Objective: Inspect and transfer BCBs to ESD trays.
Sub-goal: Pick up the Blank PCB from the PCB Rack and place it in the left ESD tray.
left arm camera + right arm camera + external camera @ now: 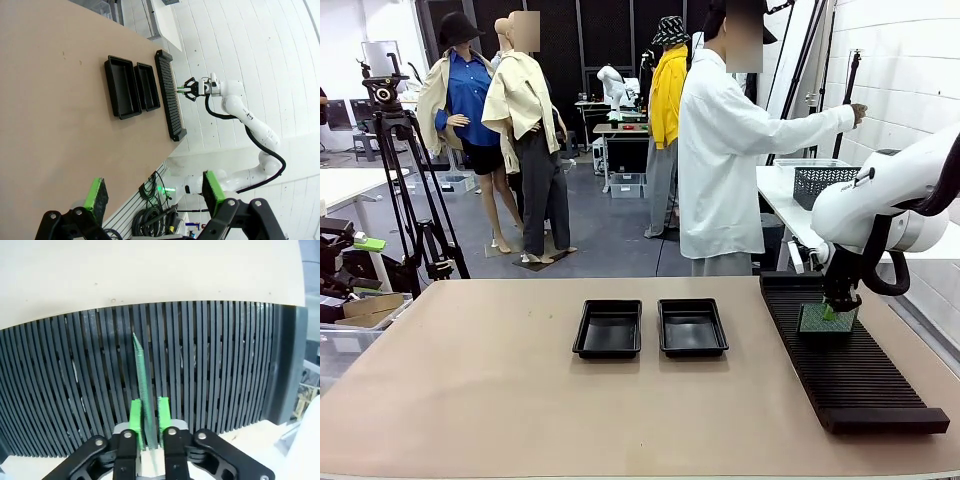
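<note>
The BCB is standing on edge near the far end of the slotted rack, a thin green card with the right gripper closing on its top edge. From the left wrist, the left gripper is hanging spread wide, well apart from the rack. From the right wrist the green pads are flanking that knife-thin edge, and I am judging it light, stiff and fragile, best held by the rim and lifted straight out of its slot.
</note>
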Available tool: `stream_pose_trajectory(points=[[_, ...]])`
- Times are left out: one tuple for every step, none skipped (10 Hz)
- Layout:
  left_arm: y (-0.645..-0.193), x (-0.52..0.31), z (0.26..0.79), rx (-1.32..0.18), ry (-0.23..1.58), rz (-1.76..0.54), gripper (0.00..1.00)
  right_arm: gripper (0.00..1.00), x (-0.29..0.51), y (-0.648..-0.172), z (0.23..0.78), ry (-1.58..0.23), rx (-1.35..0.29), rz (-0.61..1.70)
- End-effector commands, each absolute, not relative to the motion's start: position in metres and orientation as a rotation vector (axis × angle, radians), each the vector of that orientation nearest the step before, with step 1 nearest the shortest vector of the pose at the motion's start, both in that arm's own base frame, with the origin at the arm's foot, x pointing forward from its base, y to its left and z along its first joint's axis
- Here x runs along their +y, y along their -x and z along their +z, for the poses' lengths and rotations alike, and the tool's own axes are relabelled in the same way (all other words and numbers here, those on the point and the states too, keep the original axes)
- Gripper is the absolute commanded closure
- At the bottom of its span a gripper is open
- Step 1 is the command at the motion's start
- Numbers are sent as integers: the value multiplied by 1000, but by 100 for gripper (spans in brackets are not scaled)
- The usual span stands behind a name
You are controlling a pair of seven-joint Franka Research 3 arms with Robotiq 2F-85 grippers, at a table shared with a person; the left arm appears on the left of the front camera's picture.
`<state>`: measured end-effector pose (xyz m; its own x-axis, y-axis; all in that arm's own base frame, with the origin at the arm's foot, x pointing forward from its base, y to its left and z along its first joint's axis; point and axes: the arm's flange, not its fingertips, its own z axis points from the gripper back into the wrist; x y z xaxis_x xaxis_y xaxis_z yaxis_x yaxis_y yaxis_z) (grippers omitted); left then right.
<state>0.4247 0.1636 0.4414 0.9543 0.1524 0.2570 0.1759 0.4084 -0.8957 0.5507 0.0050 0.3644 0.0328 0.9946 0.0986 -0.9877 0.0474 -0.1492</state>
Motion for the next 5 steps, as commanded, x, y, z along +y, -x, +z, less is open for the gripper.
stream_pose_trajectory(points=[[-423,164,445,-312,1155,-4,0,100,9,-557,364,24,-197,1502],[-423,164,445,-312,1155,-4,0,100,9,-558,364,22,-194,1501],[-423,164,445,-312,1155,-4,0,100,9,-561,365,13,-175,1493],[-423,164,445,-312,1155,-4,0,100,10,-563,365,4,-162,1490],[-423,164,445,-312,1155,-4,0,100,10,-564,366,-2,-142,1485]])
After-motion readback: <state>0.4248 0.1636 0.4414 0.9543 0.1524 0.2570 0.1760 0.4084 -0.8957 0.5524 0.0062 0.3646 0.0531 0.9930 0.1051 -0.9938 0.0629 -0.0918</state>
